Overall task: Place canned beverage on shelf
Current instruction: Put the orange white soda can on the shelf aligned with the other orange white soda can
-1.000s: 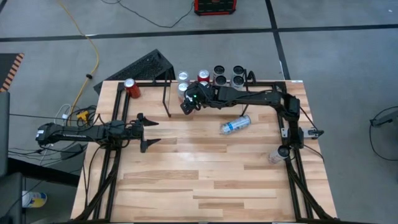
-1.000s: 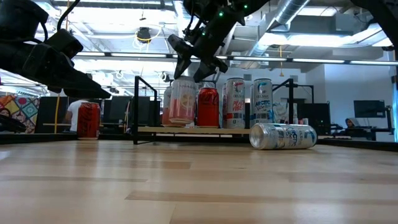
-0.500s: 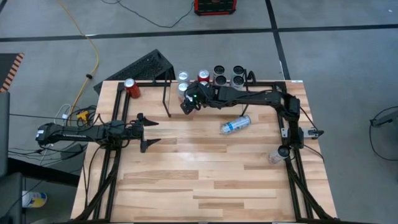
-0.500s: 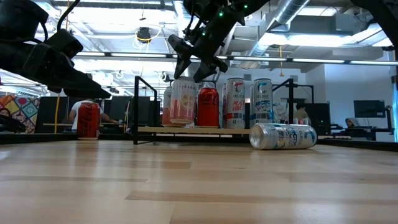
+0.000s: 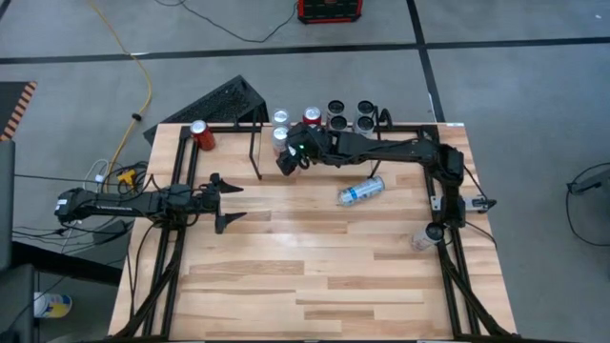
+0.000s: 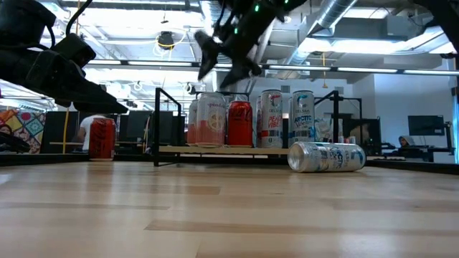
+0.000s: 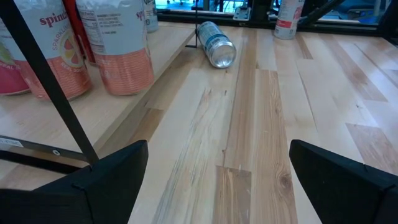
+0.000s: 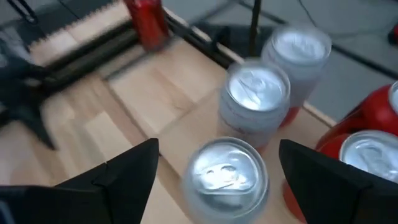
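Note:
The shelf (image 6: 215,150) stands at the table's far edge, its light wood board (image 7: 68,118) carrying a row of upright cans. The leftmost is a pink and white canned beverage (image 6: 210,120), standing on its base; its silver top (image 8: 227,171) shows in the right wrist view. My right gripper (image 6: 224,72) (image 5: 289,160) hovers just above it, open, slanting down, its fingers clear of the can. Another beverage can (image 6: 326,156) (image 5: 361,191) lies on its side on the table. My left gripper (image 5: 227,200) (image 7: 219,146) waits open at the left, level and holding nothing.
Beside the pink can on the shelf are more pink cans, two red cans (image 6: 240,122) and four white cans (image 6: 271,118). A red can (image 5: 200,133) stands at the far left corner, and a pale can (image 5: 424,236) by the right rail. Black uprights (image 6: 159,125) frame the shelf.
My right gripper has risen from around the pink can's top and now stands clear above it, its fingers spread a little wider. The can stays upright on the shelf board.

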### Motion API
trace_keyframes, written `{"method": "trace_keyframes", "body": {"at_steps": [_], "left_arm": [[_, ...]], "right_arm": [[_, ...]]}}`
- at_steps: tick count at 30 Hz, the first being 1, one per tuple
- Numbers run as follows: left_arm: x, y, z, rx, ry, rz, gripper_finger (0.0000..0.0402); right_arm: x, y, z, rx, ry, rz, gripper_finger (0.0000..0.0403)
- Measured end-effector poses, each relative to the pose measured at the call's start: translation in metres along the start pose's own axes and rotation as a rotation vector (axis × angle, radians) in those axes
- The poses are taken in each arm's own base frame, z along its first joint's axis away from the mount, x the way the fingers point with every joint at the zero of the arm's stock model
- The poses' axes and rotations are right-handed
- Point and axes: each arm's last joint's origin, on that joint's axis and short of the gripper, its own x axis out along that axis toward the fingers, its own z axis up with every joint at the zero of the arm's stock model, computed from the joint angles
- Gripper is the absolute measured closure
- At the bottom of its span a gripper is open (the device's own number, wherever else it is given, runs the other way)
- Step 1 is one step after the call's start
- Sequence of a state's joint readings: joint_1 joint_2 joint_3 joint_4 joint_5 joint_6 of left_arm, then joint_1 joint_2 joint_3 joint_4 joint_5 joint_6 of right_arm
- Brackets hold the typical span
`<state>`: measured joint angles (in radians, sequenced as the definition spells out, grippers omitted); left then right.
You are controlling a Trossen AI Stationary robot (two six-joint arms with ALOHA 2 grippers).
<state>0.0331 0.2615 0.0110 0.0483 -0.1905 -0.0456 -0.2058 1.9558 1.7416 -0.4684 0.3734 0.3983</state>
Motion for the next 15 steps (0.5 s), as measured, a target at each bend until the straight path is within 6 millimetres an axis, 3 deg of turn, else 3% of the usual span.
{"method": "trace_keyframes", "body": {"at_steps": [4, 8, 11, 15], "left_arm": [[0.000, 0.000, 0.000, 0.000, 0.000, 0.000, 0.0024], [0.000, 0.000, 0.000, 0.000, 0.000, 0.000, 0.0024], [0.000, 0.000, 0.000, 0.000, 0.000, 0.000, 0.0024], [0.000, 0.000, 0.000, 0.000, 0.000, 0.000, 0.0024]], "right_arm": [[-0.031, 0.009, 0.007, -0.039, -0.049, -0.001, 0.0049], [-0.056, 0.017, -0.003, -0.119, 0.022, -0.027, 0.0058], [-0.061, 0.024, -0.018, -0.148, 0.083, -0.079, 0.0078], [-0.048, 0.031, -0.047, -0.161, 0.106, -0.150, 0.0120]]}}
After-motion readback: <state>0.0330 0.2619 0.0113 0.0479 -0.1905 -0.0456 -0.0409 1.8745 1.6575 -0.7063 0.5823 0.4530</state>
